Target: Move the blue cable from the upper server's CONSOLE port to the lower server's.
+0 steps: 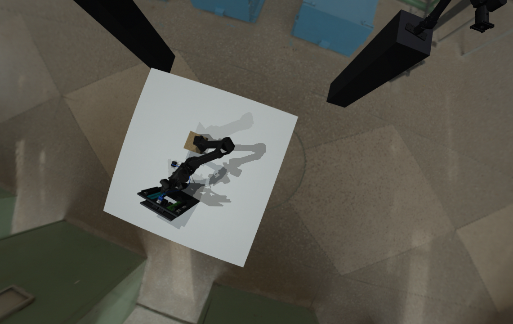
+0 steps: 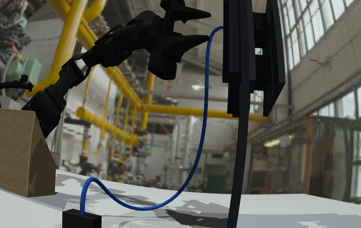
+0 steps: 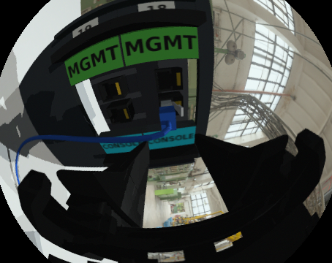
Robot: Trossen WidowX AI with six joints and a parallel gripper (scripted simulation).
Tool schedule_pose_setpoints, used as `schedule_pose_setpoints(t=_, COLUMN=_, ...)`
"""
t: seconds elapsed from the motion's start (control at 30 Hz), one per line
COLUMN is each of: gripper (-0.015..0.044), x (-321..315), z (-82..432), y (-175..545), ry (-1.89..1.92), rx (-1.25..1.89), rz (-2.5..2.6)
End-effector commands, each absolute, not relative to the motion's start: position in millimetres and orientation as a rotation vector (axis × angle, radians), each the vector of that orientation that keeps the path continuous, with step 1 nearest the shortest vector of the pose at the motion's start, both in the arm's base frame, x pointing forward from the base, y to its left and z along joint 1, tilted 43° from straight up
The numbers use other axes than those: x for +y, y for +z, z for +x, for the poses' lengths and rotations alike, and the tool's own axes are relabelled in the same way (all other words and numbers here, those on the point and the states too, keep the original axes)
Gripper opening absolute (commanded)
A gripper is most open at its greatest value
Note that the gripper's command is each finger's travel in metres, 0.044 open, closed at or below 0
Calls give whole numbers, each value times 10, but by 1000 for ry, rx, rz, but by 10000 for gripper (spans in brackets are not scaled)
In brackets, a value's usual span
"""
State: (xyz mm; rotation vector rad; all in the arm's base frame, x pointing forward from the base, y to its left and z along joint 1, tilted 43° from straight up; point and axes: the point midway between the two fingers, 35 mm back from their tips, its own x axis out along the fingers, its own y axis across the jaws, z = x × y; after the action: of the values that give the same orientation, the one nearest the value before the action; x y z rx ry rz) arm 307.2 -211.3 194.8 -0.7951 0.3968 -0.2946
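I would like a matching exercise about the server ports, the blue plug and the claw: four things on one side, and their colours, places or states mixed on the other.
Things
1. MGMT labels
2. CONSOLE labels
3. Blue plug
4. Claw

Descriptions
A. open, with nothing between the fingers
B. teal
C. in a port of the server numbered 18
D. green

Right pairs: 1-D, 2-B, 3-C, 4-A
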Motion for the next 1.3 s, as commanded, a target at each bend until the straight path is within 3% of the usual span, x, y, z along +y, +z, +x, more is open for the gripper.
schedule_pose_setpoints(t=0.0, gripper=239, x=-2137, z=3157, y=1984, ry=-305, rx=387, rz=-795)
schedule_pose_setpoints(t=1.27, gripper=239, x=-2256, z=3706, y=1975, ry=-307, rx=383, rz=-796)
